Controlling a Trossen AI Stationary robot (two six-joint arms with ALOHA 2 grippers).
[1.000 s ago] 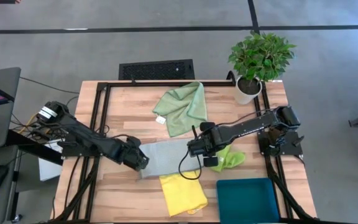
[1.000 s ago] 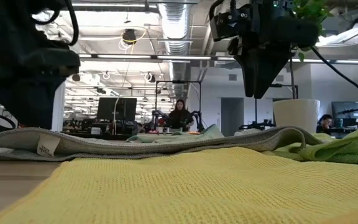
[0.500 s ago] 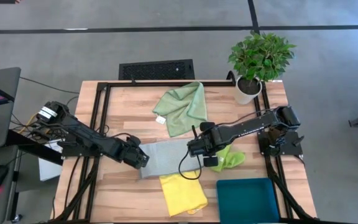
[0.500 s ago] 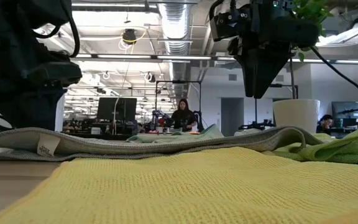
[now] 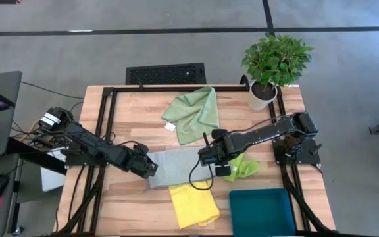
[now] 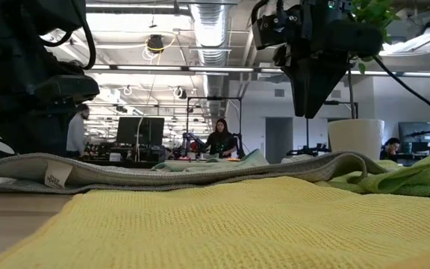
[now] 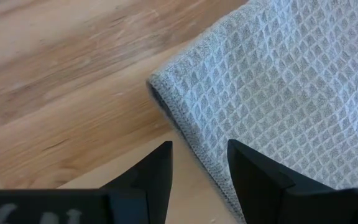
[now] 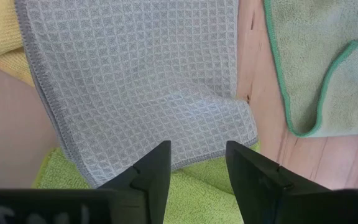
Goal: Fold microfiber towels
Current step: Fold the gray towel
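The middle of the worktop [image 5: 114, 118] was crowded: the grey-blue towel [image 5: 176, 167] lay flat with the left gripper [image 5: 151, 169] at its left edge and the right gripper [image 5: 206, 157] over its right edge, both with jaws parted. The yellow towel [image 5: 192, 204] touched its near edge, the lime green towel [image 5: 243, 168] poked out at its right, and the sage green towel [image 5: 193, 113] lay just behind. The teal tray [image 5: 262, 212] filled the near right corner and the potted plant [image 5: 273, 62] the far right corner. Bare wood lay open along the left side and the near left corner.
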